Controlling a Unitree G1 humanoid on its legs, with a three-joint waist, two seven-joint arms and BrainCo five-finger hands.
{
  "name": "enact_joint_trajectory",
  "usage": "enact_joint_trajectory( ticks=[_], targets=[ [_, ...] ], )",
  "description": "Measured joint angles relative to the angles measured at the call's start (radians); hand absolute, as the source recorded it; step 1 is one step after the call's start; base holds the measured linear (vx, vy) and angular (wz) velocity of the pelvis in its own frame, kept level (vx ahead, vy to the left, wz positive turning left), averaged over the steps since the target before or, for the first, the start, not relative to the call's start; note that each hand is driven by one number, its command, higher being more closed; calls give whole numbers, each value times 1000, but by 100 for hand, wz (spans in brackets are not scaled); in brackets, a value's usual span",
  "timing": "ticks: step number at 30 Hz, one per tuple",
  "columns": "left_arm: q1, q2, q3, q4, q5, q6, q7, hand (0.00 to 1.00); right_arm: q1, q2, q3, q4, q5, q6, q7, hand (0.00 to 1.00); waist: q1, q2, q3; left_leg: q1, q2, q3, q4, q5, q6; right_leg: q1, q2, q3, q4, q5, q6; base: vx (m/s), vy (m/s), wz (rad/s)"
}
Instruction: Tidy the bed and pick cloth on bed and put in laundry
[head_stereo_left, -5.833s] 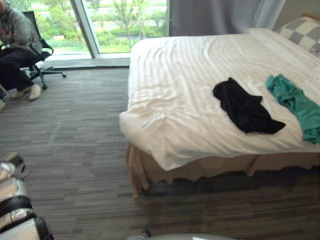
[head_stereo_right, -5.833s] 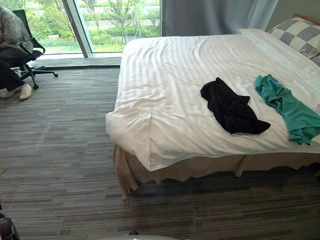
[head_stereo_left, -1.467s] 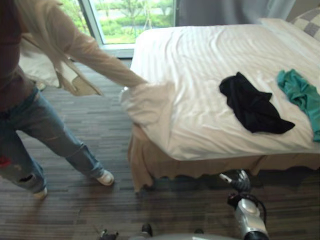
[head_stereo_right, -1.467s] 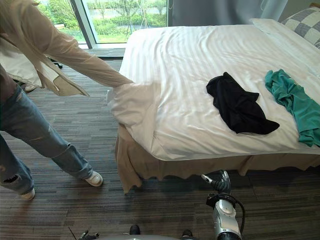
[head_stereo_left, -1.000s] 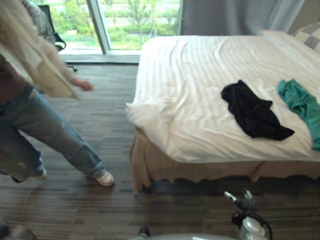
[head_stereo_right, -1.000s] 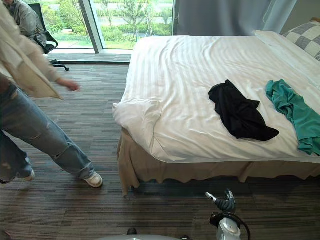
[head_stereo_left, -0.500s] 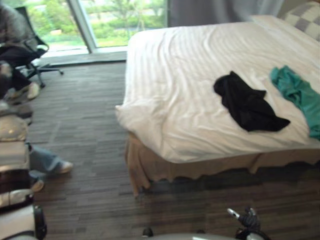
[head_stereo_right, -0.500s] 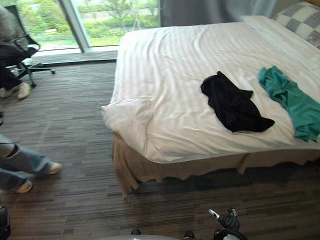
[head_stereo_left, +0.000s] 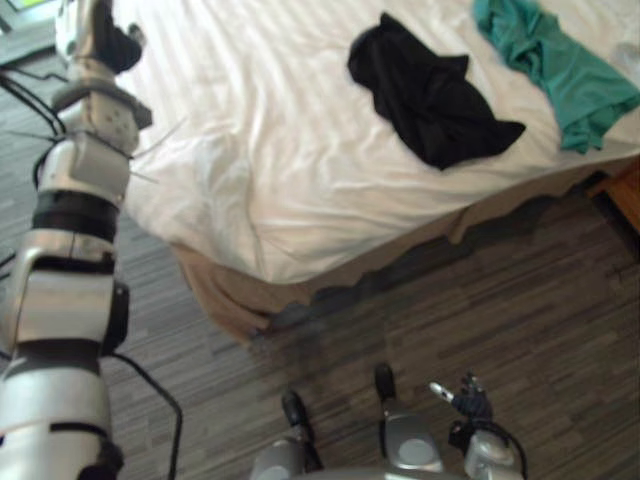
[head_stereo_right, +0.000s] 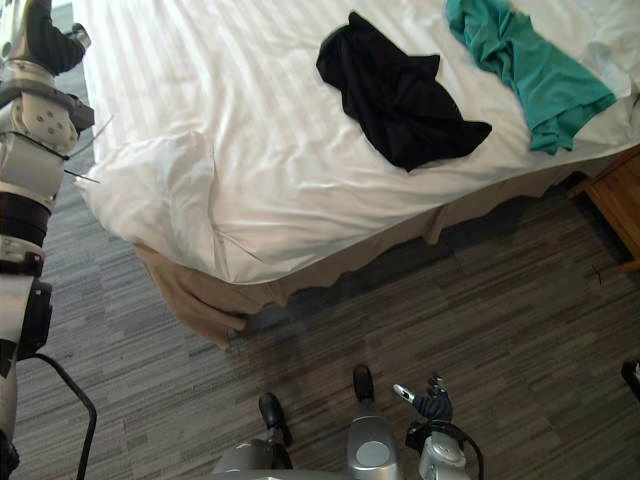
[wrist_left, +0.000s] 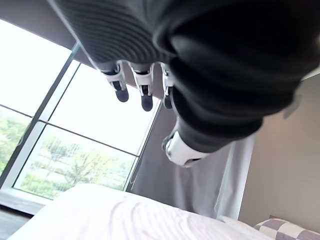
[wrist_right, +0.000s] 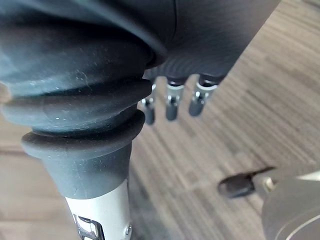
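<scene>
Left hand is hovering high on an outstretched arm by the left edge of the bed, fingers pointing sideways and spread, gripping nothing. Right hand is hanging low over the floor, fingers relaxed, also empty. Duvet is lying rumpled at the bed's near left corner. Teal cloth is sprawling by the bed's right edge. Black cloth is lying crumpled near it, mid-bed, well apart from both hands.
</scene>
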Motion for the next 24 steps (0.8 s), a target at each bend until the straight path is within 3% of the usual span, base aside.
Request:
enact_joint_trajectory(
  ticks=[13,24],
  targets=[
    [-33,7,5,100,-1,12,-99,0,-63,20,25,39,39,-12,0,0,4,-3,105,-75,0,-10,0,17,2,-63,-2,-10,1,5,-6,0,0,4],
    [21,6,3,130,-1,12,-154,0,-115,24,27,54,38,-13,-2,0,2,-2,156,-122,0,-3,0,20,2,-118,-2,-2,2,13,-5,0,2,-3]
  ],
)
